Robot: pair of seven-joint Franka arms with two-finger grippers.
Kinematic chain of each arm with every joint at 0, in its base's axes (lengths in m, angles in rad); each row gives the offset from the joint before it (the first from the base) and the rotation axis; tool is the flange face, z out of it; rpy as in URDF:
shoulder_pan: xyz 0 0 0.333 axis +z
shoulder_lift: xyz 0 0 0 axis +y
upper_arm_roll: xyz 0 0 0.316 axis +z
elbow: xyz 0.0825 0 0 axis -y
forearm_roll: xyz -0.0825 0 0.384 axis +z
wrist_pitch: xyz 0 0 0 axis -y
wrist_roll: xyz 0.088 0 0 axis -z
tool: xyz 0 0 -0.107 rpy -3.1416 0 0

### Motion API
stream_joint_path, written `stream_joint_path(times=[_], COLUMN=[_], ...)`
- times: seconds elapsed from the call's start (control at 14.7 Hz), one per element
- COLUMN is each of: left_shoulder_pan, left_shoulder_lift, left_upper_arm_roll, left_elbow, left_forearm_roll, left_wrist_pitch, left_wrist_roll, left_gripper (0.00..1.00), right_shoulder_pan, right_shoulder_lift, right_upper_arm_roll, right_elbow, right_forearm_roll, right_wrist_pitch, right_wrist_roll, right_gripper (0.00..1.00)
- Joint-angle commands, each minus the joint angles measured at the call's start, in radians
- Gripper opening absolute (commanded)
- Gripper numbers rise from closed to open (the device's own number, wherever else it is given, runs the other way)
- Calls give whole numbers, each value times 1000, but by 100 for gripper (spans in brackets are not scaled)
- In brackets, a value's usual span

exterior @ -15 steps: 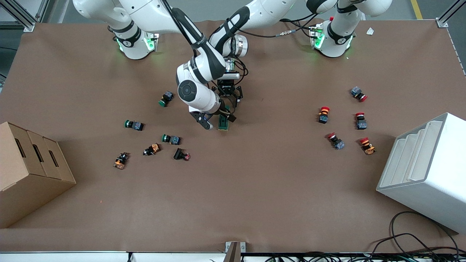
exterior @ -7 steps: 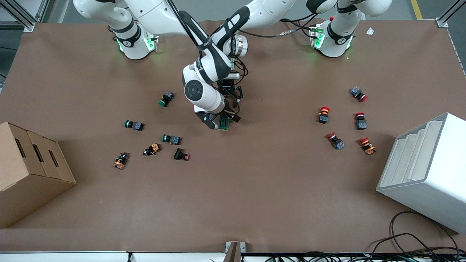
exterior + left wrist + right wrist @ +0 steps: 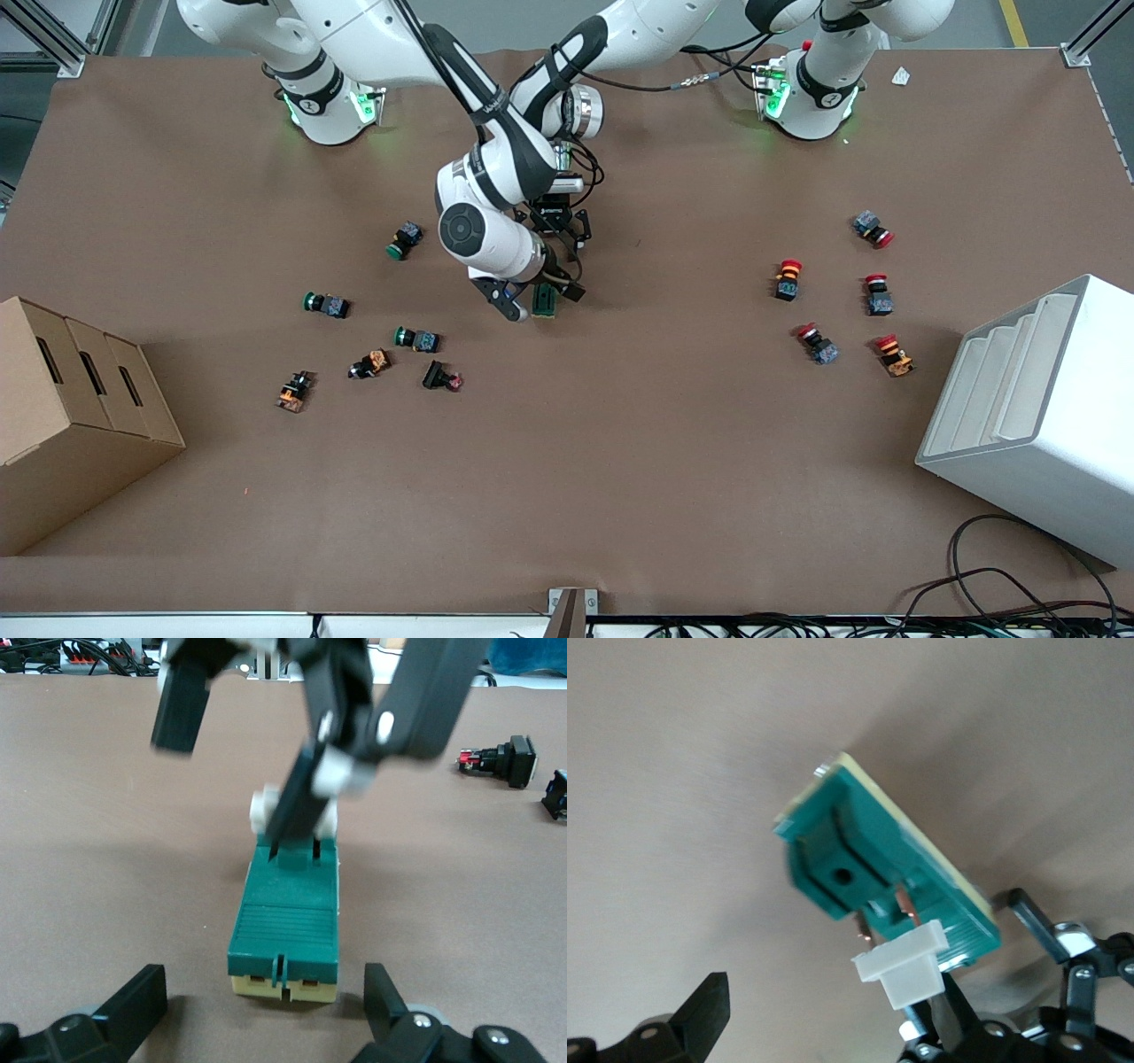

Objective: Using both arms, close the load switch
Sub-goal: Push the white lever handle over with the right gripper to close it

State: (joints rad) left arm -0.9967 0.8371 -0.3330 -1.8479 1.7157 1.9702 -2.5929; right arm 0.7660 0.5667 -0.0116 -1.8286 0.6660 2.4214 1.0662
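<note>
Dark green with a cream base and a white lever at one end, the load switch [image 3: 544, 302] [image 3: 285, 920] [image 3: 890, 864] lies on the brown table [image 3: 620, 443] near its middle, with bare room on the side nearer the front camera and no writing legible on it. The left gripper [image 3: 560, 282] [image 3: 266, 1014] is spread wide, a finger on either side of the block without touching it. The right gripper [image 3: 523, 301] [image 3: 824, 1014], also wide, has one finger [image 3: 297, 806] pressed on the lever end; green and orange pushbuttons [image 3: 416, 338] lie toward the right arm's end, red ones [image 3: 788, 279] well apart toward the left arm's.
</note>
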Motion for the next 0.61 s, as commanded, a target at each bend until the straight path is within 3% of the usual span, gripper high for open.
stream_joint_path(times=[0.0, 0.55], left_shoulder_pan=[0, 6], left_shoulder_lift=[57, 56], left_upper_arm_roll=[6, 11], left_elbow=[9, 13], left_forearm_roll=[4, 4], left_wrist_pitch=[32, 30], left_wrist_roll=[-38, -36], left_gripper=[99, 99], right_shoulder_pan=[-30, -33], right_shoulder_lift=[42, 76], right_upper_arm_roll=[1, -1], right_elbow=[63, 103], right_forearm_roll=[12, 12], right_wrist_pitch=[25, 28], right_wrist_roll=[-41, -54], right_gripper=[100, 100])
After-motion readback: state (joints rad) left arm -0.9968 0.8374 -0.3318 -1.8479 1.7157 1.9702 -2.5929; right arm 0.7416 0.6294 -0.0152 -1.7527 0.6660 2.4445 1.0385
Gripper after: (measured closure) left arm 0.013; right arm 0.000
